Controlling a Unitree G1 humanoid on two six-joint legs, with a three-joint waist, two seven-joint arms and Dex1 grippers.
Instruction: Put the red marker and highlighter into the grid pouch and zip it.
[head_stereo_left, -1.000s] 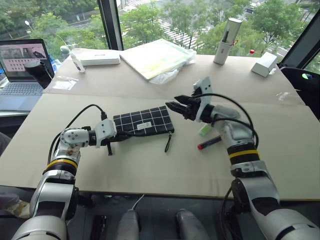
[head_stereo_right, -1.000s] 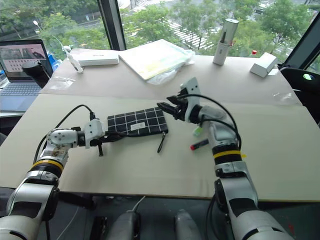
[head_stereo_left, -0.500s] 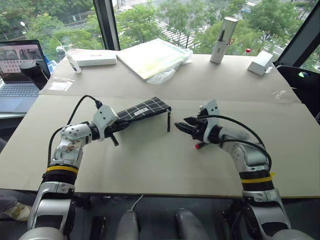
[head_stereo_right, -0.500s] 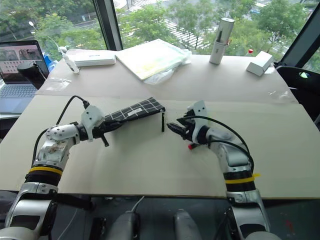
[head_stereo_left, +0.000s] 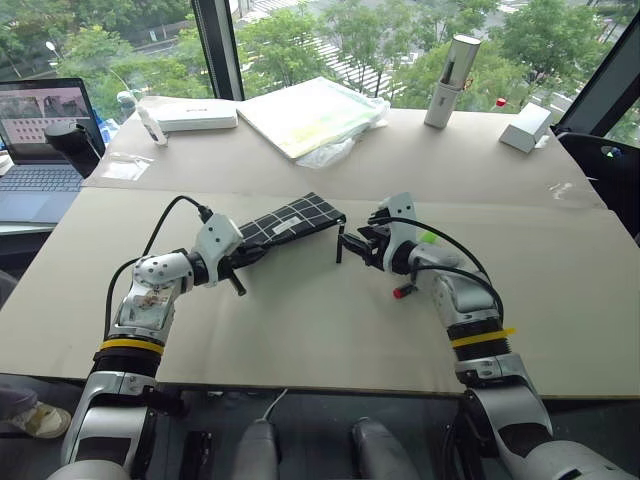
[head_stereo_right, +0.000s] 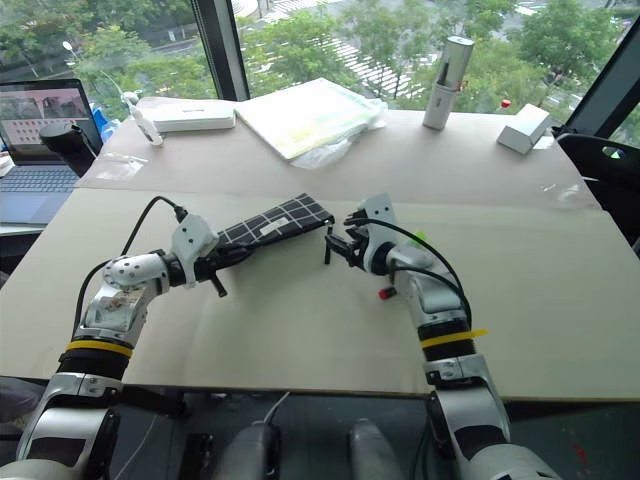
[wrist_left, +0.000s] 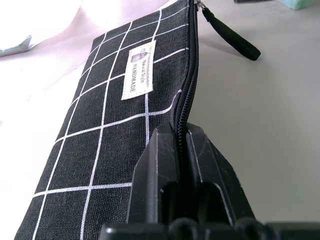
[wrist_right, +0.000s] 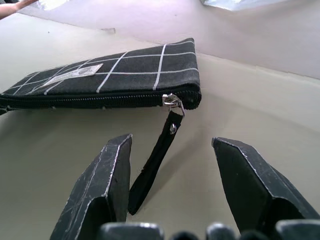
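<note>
The grid pouch (head_stereo_left: 290, 222), black with white lines, is held off the table at a tilt. My left gripper (head_stereo_left: 243, 260) is shut on its zipper edge at the near end (wrist_left: 182, 132). The zipper looks closed, with its slider at the far end, where the black pull strap (head_stereo_left: 340, 246) hangs down. My right gripper (head_stereo_left: 358, 246) is open, and the strap (wrist_right: 155, 160) hangs between its fingers without being pinched. The red marker (head_stereo_left: 403, 291) lies on the table under my right forearm. A bit of the green highlighter (head_stereo_left: 428, 238) shows behind that arm.
At the back of the table are a plastic-wrapped folder (head_stereo_left: 310, 112), a flat white box (head_stereo_left: 200, 115), a silver cylinder (head_stereo_left: 452, 68) and a small white box (head_stereo_left: 527, 127). A laptop (head_stereo_left: 40, 130) sits at the far left.
The pouch went from lying flat to being raised and tilted by my left gripper. My right gripper has dropped and moved slightly right, up to the hanging strap.
</note>
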